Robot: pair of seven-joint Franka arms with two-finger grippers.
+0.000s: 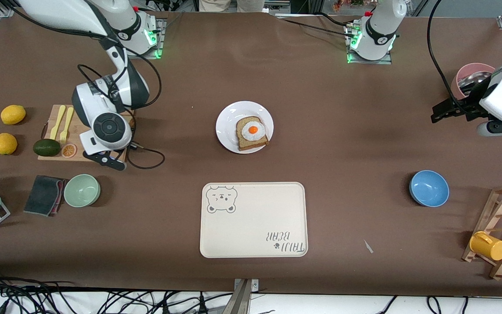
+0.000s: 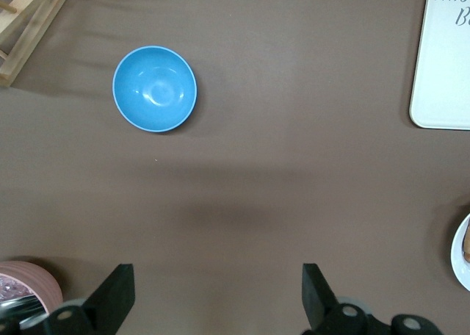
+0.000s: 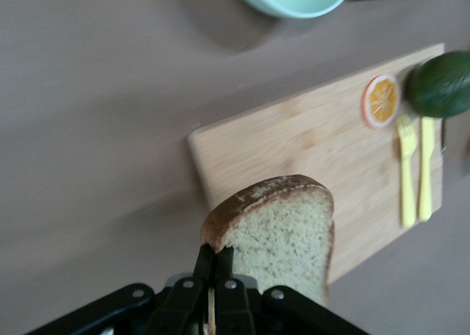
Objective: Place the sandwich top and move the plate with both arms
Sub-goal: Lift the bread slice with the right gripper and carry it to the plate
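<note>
The white plate (image 1: 229,131) sits mid-table and bears a bread slice with a fried egg (image 1: 252,132). Its rim also shows in the left wrist view (image 2: 463,256). My right gripper (image 3: 214,265) is shut on the edge of the sandwich top (image 3: 283,228), a plain speckled slice held upright over a corner of the wooden cutting board (image 3: 316,140). In the front view the right hand (image 1: 105,141) hides the slice. My left gripper (image 1: 440,114) is open and empty, up over the table at the left arm's end; it also shows in the left wrist view (image 2: 218,298).
The cream bear tray (image 1: 253,220) lies nearer the front camera than the plate. A blue bowl (image 1: 429,188), pink bowl (image 1: 473,74) and mug rack (image 1: 501,235) stand at the left arm's end. A green bowl (image 1: 82,190), avocado (image 1: 46,147) and lemons (image 1: 12,114) are by the board (image 1: 76,131).
</note>
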